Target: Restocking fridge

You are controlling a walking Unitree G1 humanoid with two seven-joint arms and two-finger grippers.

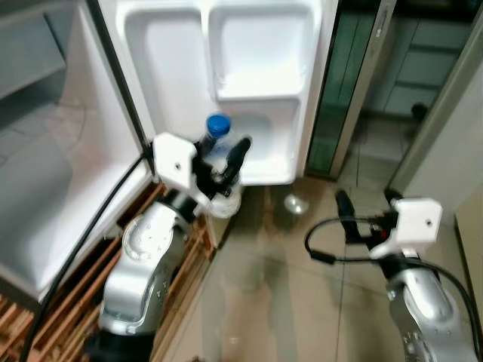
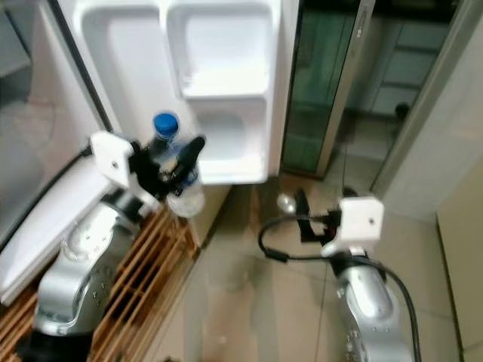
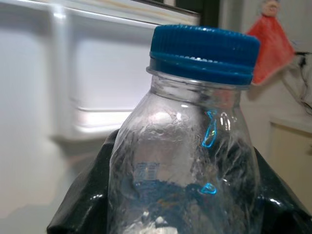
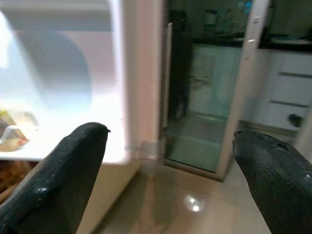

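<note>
To do this step well, the bottle should probably stay upright and go over the front lip of the lowest shelf of the open white plastic fridge door (image 1: pixel 256 90) before release. The left gripper (image 1: pixel 220 167) holds the clear plastic bottle with blue cap (image 1: pixel 217 151) between its fingers, just before that shelf. The right gripper (image 1: pixel 366 205) hangs wide open and empty, well apart above the floor.
</note>
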